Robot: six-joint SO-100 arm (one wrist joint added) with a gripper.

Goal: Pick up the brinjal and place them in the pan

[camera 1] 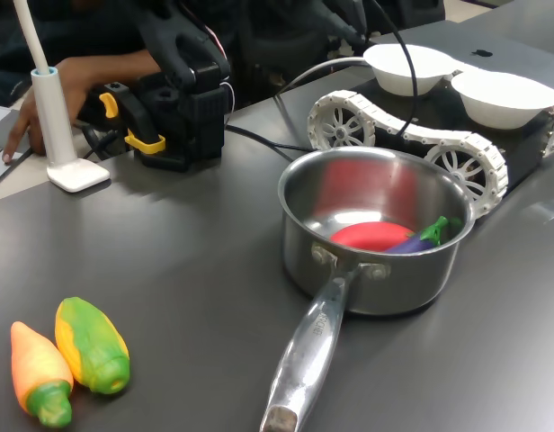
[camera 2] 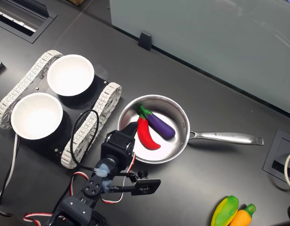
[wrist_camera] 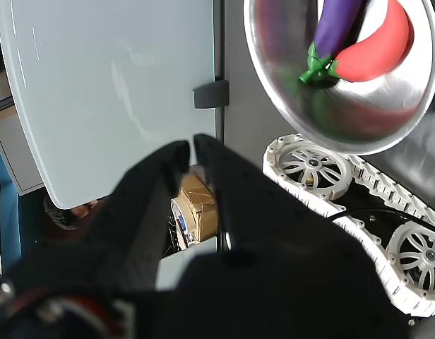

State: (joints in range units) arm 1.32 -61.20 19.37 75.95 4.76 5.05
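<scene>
While the gripper (wrist_camera: 193, 152) hangs empty w/ its jaws nearly shut, just a thin slit between the tips, the brinjal (camera 2: 158, 124) lies inside the pan (camera 2: 179, 112), well apart from those jaws. It rests touching a red chilli-like toy (camera 2: 145, 134), green caps toward the pan's far-left rim in the second exterior view. Pan handle (camera 2: 225, 137) points to the second exterior view's right. Gripper seems to sit above the pan's left edge, tho the arm hides it there. Two white bowls (camera 2: 69, 74) sit on a tracked vehicle (camera 2: 106, 104) at left; corn (camera 1: 92, 343) and carrot (camera 1: 39, 373) lie near the first exterior view's left corner.
</scene>
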